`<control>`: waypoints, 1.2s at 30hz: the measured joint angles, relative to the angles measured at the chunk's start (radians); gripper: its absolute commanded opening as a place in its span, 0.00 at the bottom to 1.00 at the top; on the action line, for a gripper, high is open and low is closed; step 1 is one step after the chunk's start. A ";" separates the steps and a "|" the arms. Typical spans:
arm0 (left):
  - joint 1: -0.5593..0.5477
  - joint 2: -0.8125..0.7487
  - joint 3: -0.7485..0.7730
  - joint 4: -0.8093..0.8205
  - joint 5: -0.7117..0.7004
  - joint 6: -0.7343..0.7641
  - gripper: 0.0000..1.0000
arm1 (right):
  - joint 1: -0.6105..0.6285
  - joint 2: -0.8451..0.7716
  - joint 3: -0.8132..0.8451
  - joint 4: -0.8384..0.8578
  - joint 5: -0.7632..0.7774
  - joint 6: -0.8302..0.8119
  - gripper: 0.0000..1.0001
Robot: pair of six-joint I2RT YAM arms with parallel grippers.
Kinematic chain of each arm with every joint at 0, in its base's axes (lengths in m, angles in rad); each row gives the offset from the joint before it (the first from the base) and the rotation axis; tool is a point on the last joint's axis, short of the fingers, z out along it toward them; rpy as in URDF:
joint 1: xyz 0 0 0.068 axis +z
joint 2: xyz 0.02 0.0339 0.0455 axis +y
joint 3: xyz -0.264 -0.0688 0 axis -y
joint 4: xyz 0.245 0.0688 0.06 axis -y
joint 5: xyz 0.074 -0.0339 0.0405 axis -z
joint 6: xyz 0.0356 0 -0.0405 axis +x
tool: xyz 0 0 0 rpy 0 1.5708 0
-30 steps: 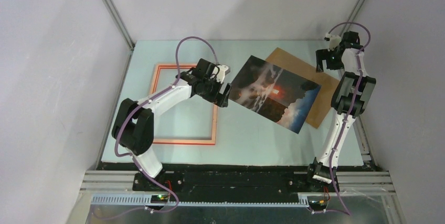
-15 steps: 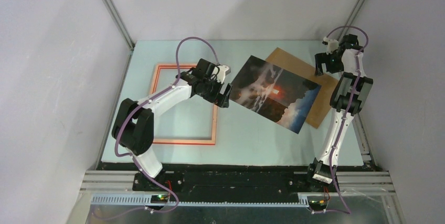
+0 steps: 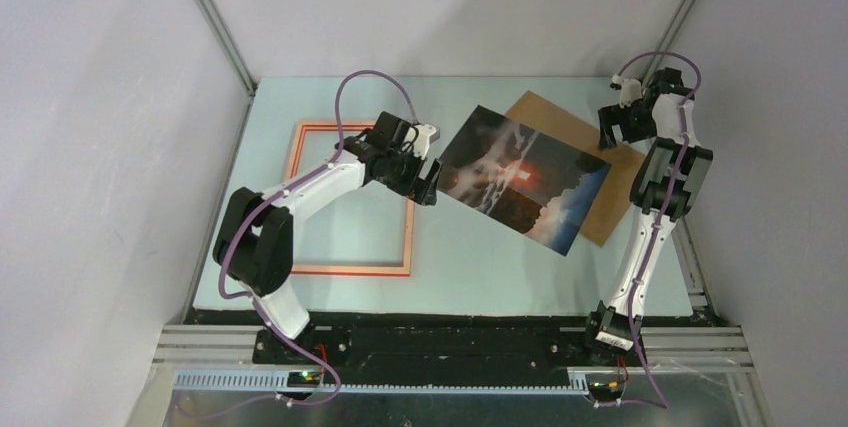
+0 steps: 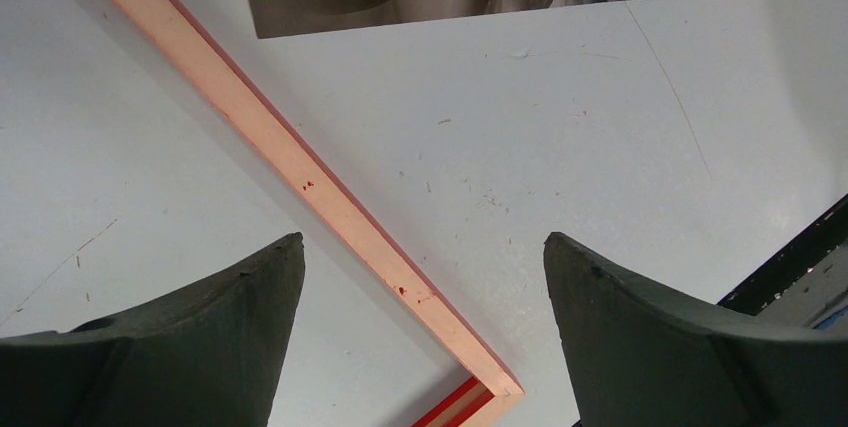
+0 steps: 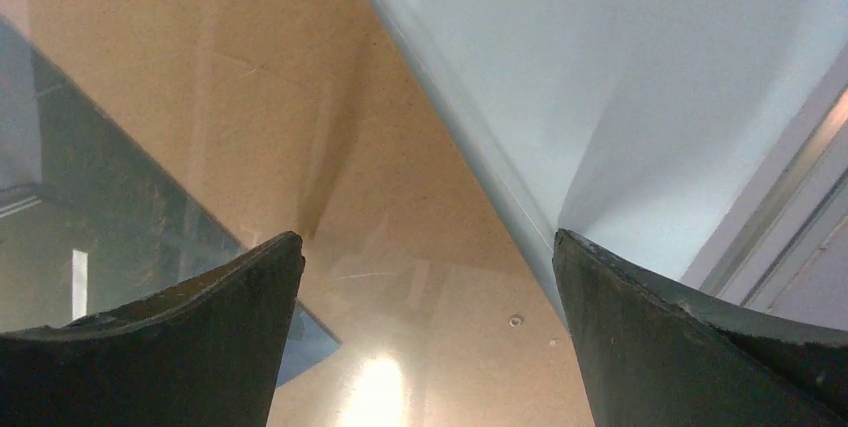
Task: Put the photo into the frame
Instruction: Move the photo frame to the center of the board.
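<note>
The photo (image 3: pixel 523 179) lies just right of the left hand (image 3: pixel 431 180).

Frame (image 3: pixel 350 270) left, photo (image 3: pixel 520 179) right of it, partly on backing board (image 3: pixel 560 119)

– Where was the photo (image 3: pixel 524 179)?
– Face up on the pale table (image 3: pixel 480 257), right of centre and turned at a slant. It was a glossy print of dark rock, white mist, a glowing orange-red sun and blue sky at its right end. Its far right part lay over a brown board (image 3: pixel 560 117).
– And the frame (image 3: pixel 350 270)?
– Flat on the table's left half, square to the edges. It was a thin rectangle, empty inside, with the pale surface showing through. Close up, its bar looked pale wood-coloured with red along the edge and at the corner.
– Were they touching?
– No. The photo's near corner lay just beside the frame's right bar, apart from it.
</note>
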 measured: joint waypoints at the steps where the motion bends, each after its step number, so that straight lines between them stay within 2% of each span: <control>1: 0.000 0.000 0.000 0.000 0.000 0.000 0.94 | -0.001 -0.009 -0.016 0.004 -0.005 -0.005 0.99; 9: 0.000 0.000 0.000 0.000 0.000 -0.003 0.94 | 0.000 -0.126 -0.215 0.030 -0.026 -0.011 0.96; 14: 0.000 0.010 0.000 0.003 0.007 -0.034 0.94 | 0.003 -0.237 -0.402 0.095 -0.027 0.015 0.94; 23: -0.016 0.197 0.051 0.003 0.105 -0.160 0.93 | 0.006 -0.407 -0.671 0.169 -0.041 0.125 0.92; 29: -0.070 0.266 0.139 0.000 0.153 -0.247 0.93 | 0.006 -0.499 -0.799 0.209 -0.023 0.208 0.91; 36: -0.111 0.282 0.209 0.011 0.157 -0.293 0.93 | -0.055 -0.563 -0.848 0.214 -0.002 0.255 0.89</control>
